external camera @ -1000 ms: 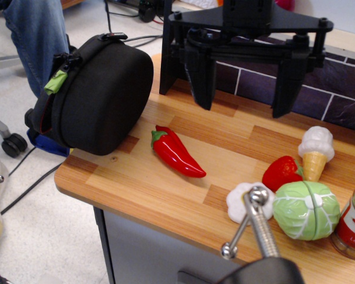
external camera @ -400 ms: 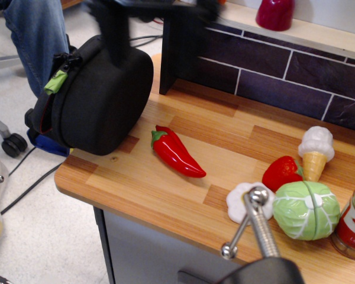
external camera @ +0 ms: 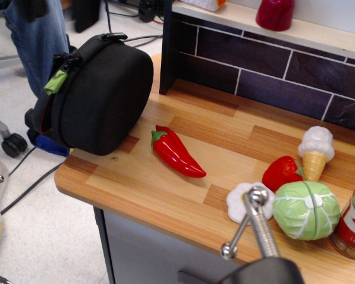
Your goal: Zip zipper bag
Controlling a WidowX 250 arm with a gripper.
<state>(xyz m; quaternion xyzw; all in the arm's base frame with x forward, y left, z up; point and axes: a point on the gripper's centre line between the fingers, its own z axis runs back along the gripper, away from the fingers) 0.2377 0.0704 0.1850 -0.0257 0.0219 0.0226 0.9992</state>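
The zipper bag (external camera: 103, 94) is a large black rounded case standing on its side at the table's left end, partly over the edge. Its green pull tab (external camera: 55, 81) sits on the upper left of the rim, and the black strap handle (external camera: 112, 36) is on top. A gap with red lining shows along the lower left rim. My gripper (external camera: 59, 21) shows only as two dark fingers at the top left edge, wide apart and empty, above and behind the bag's left side, not touching it.
A red chili pepper (external camera: 176, 151) lies right of the bag. A strawberry (external camera: 282, 173), ice cream cone (external camera: 315, 152), cabbage (external camera: 306, 209), white toy (external camera: 239, 201) and bottle (external camera: 352, 222) crowd the right. A metal clamp (external camera: 254, 225) stands in front. A jeans leg (external camera: 38, 41) is behind the bag.
My gripper has swept from above the table's middle to the far left, now over the bag's left side and mostly out of frame. The bag and toys have not moved.
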